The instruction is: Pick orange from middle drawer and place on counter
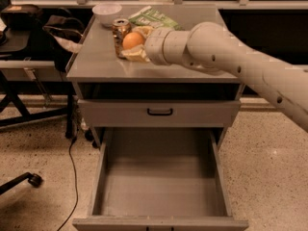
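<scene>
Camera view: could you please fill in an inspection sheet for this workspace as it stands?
Surface: the counter, grey and glossy.
Job's things: the orange, held over the counter; the middle drawer, pulled open, nothing inside.
Clutter: white bowl and green packet at the counter's back, drink can nearer the front left.
Grippers: the gripper above the counter, fingers closed on the orange, beside the can.
Cables: black cable on the floor, left of the drawer.
Surroundings: upper drawer shut; chair caster; speckled floor.
</scene>
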Available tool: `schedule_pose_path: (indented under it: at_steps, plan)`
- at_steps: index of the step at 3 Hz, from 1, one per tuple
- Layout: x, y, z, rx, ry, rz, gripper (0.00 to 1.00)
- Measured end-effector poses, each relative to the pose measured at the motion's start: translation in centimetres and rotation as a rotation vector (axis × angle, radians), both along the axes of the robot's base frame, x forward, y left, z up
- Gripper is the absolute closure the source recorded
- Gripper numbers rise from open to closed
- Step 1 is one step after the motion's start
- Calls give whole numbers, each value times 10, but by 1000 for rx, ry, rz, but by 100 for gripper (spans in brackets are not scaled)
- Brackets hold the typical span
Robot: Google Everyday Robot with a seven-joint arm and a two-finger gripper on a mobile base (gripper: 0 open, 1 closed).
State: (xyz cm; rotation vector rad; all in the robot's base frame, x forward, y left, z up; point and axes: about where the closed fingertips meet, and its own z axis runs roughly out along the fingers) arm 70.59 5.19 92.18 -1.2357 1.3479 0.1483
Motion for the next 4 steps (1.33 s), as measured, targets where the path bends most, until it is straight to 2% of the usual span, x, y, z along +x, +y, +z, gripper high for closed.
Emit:
schedule_pose_path:
  at_steps: [2, 3, 4]
  plan:
    - [30, -21, -15, -37, 12, -102, 100]
    - [47, -31, -32, -53, 37, -161, 100]
    - [61, -38, -51, -70, 63, -199, 82]
